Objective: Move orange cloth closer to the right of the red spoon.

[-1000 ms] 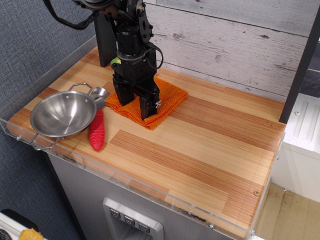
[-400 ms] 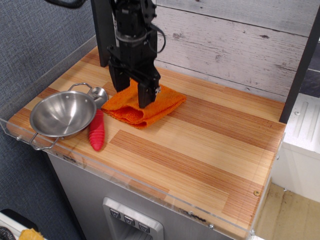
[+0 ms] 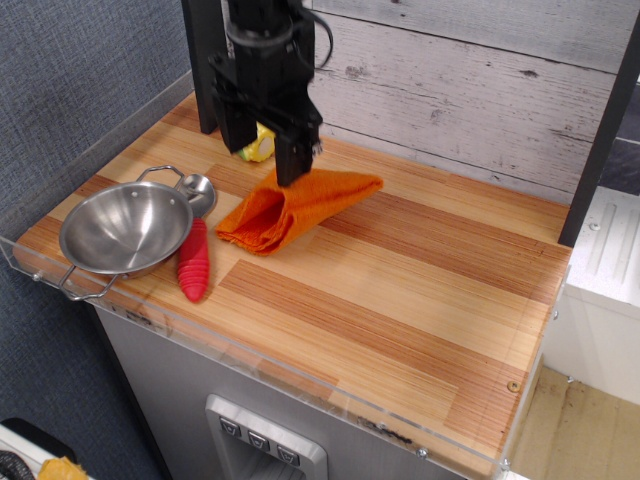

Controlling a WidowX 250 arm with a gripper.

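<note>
Lifted since a second ago: orange cloth [image 3: 290,208], earlier flat on the wood under the tool, now bunched and pulled up at its top edge, draped in a folded wedge. Upper fold raised off the surface just below the dark fingers, lower left corner resting on the tabletop [image 3: 420,290] near the spoon. Right tip of the cloth pointing toward the back wall, off the wood or barely touching; cannot tell which.

Gripper [image 3: 284,172] risen with it, higher against the backdrop than before. Jaws wide open at the cloth's upper edge, not pinching the fabric; a wide gap between the fingers [image 3: 293,160].

Just left of the cloth: red spoon [image 3: 194,250], lying on the wood with its ribbed red handle toward the front edge and its shiny metal bowl toward the back, unmoved. Cloth's lowest corner close beside the upper part of the handle, apparently not touching.

Further left: steel bowl [image 3: 126,228] with two wire handles, against the spoon, same place as earlier.

Behind the gripper, now uncovered: small yellow-green object [image 3: 259,147] at the foot of the black post, too hidden to identify.

Beyond: grey plank wall [image 3: 470,90] at the back, clear plastic rim [image 3: 300,385] along the table's front edge.
</note>
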